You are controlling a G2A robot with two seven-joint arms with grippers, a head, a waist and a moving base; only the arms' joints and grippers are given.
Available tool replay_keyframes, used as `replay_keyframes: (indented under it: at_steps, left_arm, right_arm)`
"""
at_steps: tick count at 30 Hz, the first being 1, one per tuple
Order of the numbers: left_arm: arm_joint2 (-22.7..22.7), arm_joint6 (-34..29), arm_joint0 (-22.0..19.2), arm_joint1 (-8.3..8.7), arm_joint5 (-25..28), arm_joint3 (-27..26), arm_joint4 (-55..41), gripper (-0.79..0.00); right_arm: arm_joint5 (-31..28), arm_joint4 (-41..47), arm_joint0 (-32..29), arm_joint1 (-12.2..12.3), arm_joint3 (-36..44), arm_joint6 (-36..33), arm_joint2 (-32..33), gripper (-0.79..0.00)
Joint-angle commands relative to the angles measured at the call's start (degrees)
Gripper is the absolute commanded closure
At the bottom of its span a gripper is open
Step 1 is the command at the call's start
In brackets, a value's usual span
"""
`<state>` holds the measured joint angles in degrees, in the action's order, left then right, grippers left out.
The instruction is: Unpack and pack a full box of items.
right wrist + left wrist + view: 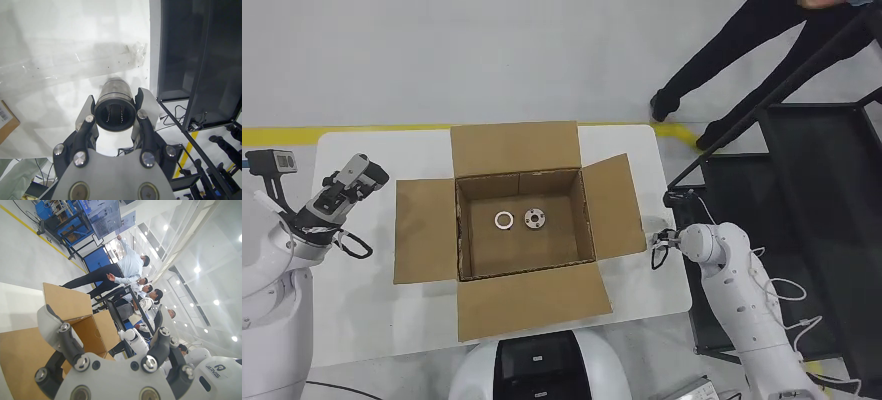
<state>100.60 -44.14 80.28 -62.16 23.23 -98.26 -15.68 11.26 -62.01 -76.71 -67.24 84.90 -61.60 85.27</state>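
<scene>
- Right gripper [115,94]: jaws clamped on a steel bearing [115,106], its hollow end facing the wrist camera, near the table's [362,300] right edge.
- Left gripper [103,311]: jaws wide apart, above the table's left side, near the box's left flap.
- Box [522,183]: mid-table, all four flaps open; two rings [504,220] lie side by side on its floor.
- Clear bag [56,66]: flat on the table beyond the bearing.

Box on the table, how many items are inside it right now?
2: a pale ring and a darker round part, side by side on the box floor toward its far wall. The near wall may hide more.
</scene>
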Motion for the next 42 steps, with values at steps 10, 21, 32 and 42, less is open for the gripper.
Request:
replay_keyframes:
  at_steps: [10,21,32,42]
  left_arm:
    - [0.0,0.0,0.0,0.00,0.0,0.0,0.0,-0.785]
    - [0.0,0.0,0.0,0.00,0.0,0.0,0.0,-0.785]
    - [0.0,0.0,0.0,0.00,0.0,0.0,0.0,-0.785]
    - [0.0,0.0,0.0,0.00,0.0,0.0,0.0,-0.785]
  right_arm:
    - [0.6,0.1,2.9,-0.1,-3.5,1.1,-0.8,0.000]
    - [0.4,1.3,3.8,-0.2,-3.9,0.0,-1.6,-0.785]
    - [-4.0,-0.4,-1.8,1.3,8.8,-6.1,3.8,-0.785]
    - [-5.9,1.8,-6.1,2.5,23.0,-11.0,12.6,-0.785]
